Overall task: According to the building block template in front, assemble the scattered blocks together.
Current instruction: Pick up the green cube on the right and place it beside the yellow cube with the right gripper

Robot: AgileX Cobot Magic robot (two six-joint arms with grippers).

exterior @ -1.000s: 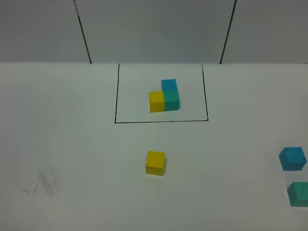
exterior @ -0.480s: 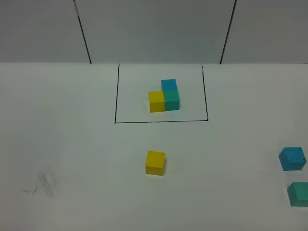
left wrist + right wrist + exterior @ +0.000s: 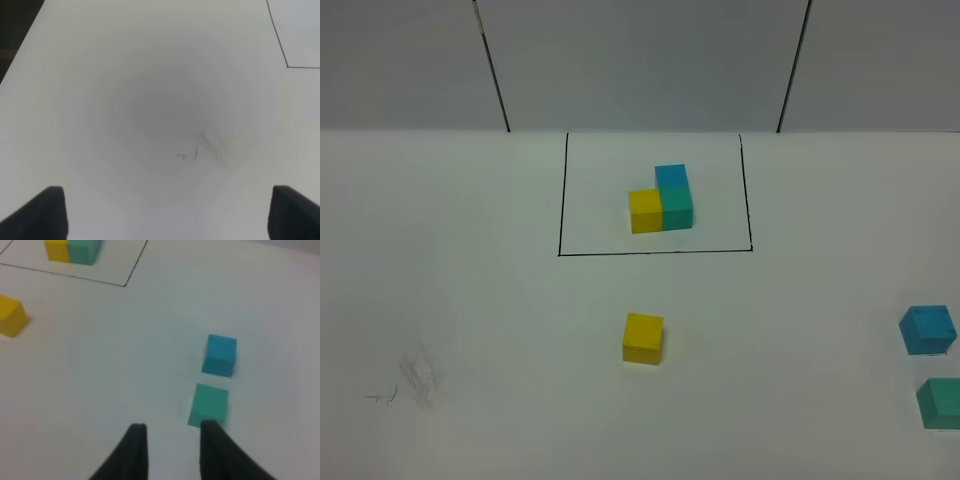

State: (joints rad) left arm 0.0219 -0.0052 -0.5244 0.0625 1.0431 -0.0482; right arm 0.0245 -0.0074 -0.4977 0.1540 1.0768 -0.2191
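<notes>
The building block template [image 3: 660, 200] is an L of yellow, teal-green and sky-blue cubes inside a black drawn rectangle at the back centre; it also shows in the right wrist view [image 3: 72, 250]. The loose yellow cube [image 3: 643, 338] [image 3: 11, 315] sits in front of the frame. The loose sky-blue cube [image 3: 927, 330] [image 3: 220, 354] and teal-green cube [image 3: 942, 403] [image 3: 209, 405] sit apart at the right edge. My right gripper [image 3: 172, 432] is open and empty, one fingertip just short of the teal-green cube. My left gripper [image 3: 170, 215] is wide open and empty over bare table.
A white table [image 3: 470, 300] with a faint pencil scribble [image 3: 415, 380] [image 3: 202, 147] at the front left. A corner of the black frame [image 3: 287, 65] shows in the left wrist view. A grey panelled wall [image 3: 640, 60] rises behind.
</notes>
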